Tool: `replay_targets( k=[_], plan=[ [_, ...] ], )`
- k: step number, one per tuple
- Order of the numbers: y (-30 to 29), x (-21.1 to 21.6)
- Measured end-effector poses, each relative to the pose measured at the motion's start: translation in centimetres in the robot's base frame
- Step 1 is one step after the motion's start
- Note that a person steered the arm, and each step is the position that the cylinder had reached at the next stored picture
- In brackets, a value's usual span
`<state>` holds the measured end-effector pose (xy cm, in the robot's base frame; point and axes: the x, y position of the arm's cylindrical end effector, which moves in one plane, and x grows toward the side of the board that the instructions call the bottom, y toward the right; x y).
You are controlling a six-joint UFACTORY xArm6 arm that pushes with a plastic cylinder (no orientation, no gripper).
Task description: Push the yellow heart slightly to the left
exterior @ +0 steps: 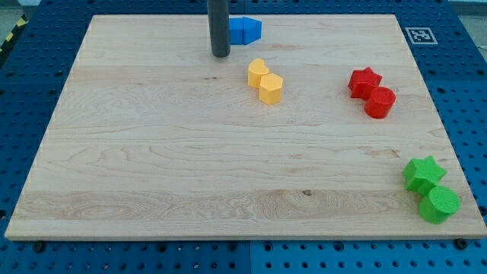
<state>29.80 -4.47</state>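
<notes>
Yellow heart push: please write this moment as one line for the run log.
my tip: up-left of yellow heart, no contact | yellow hexagon: touching heart | blue blocks: right of rod | heart: not yet pushed

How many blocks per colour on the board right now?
Blue: 2, the blue blocks at the view's top, just right of my tip
Yellow: 2, yellow heart and yellow hexagon, touching
Red: 2, red star and red cylinder
Green: 2, green star and green cylinder
Total: 8
</notes>
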Motion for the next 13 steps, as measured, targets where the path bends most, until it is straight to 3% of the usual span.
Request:
replay_targets(
  k=[7, 11, 13],
  plan=[
    [4.3, -2.0],
    [9.8, 4.4],
    [8.1, 7.7]
  ],
)
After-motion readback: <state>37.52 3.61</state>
